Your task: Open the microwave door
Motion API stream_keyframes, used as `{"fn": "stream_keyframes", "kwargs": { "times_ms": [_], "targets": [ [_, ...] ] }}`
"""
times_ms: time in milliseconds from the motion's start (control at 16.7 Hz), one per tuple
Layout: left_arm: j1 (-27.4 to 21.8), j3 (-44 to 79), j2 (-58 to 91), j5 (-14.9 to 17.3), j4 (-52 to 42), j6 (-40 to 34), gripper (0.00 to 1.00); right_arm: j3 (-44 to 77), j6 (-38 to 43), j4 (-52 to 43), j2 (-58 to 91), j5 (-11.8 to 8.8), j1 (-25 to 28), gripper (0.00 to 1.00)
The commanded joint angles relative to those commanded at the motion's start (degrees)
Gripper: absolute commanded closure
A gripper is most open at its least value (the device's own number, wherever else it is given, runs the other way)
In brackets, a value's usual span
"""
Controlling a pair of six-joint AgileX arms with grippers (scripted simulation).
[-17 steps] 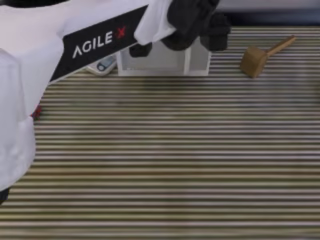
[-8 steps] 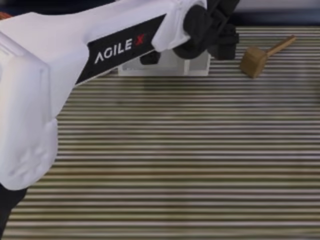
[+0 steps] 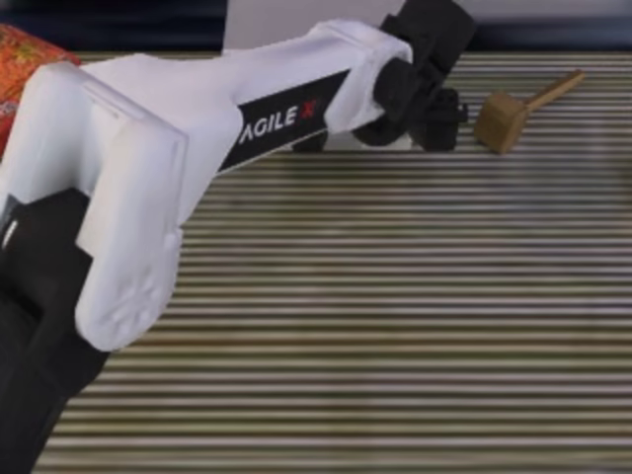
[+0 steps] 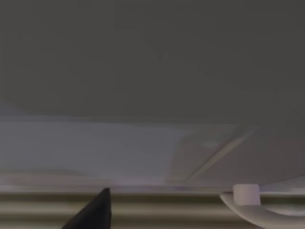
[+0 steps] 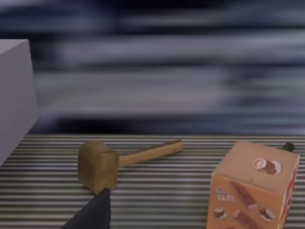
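The left arm stretches across the striped table (image 3: 395, 326) toward its far edge, and the left gripper (image 3: 434, 104) sits right up against the front of the microwave (image 3: 296, 20), a pale box mostly hidden under the white arm. The tabletop is fine bands of dark and light running left to right, with a dark backdrop behind the far edge. In the left wrist view the camera is close on the microwave door (image 4: 143, 71), a flat grey panel filling the frame, with the pale handle bar (image 4: 257, 202) curving just beside 1 black fingertip (image 4: 97, 210). How far the fingers are apart, and whether they hold the handle, I cannot tell. Just right of the gripper lies a wooden mallet (image 3: 513, 111), head toward it, handle pointing away. The right gripper is out of the top view; its wrist camera shows 1 fingertip (image 5: 95, 212) near the mallet, with an orange snack box (image 5: 252, 191) standing farther along. Behind, the room is dark blurred bands.
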Motion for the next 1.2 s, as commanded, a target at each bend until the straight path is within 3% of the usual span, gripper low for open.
{"fn": "stream_keyframes", "kwargs": {
  "times_ms": [180,960,1200],
  "targets": [
    [0.0,0.0,0.0,0.0,0.0,0.0,0.0,0.0,0.0,0.0,0.0,0.0,0.0,0.0],
    [0.0,0.0,0.0,0.0,0.0,0.0,0.98,0.0,0.0,0.0,0.0,0.0,0.0,0.0],
    [0.0,0.0,0.0,0.0,0.0,0.0,1.0,0.0,0.0,0.0,0.0,0.0,0.0,0.0]
  ]
}}
